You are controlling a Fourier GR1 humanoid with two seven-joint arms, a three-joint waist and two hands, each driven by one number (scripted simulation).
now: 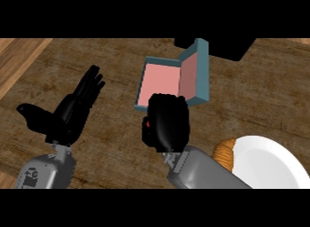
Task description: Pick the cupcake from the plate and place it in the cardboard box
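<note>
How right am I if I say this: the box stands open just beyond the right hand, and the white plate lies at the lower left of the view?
Not quite. The head view shows the plate at the lower right, not the lower left. The rest holds: the box stands open just beyond the right hand.

dark wood-grain worktop (pixel 262 93) fills most of the frame. lighter wooden strip (pixel 10 66) at upper left. black block (pixel 231 46) at top, right of centre. orange-brown ridged item (pixel 223 149) lower right, partly hidden, unidentified.
</note>
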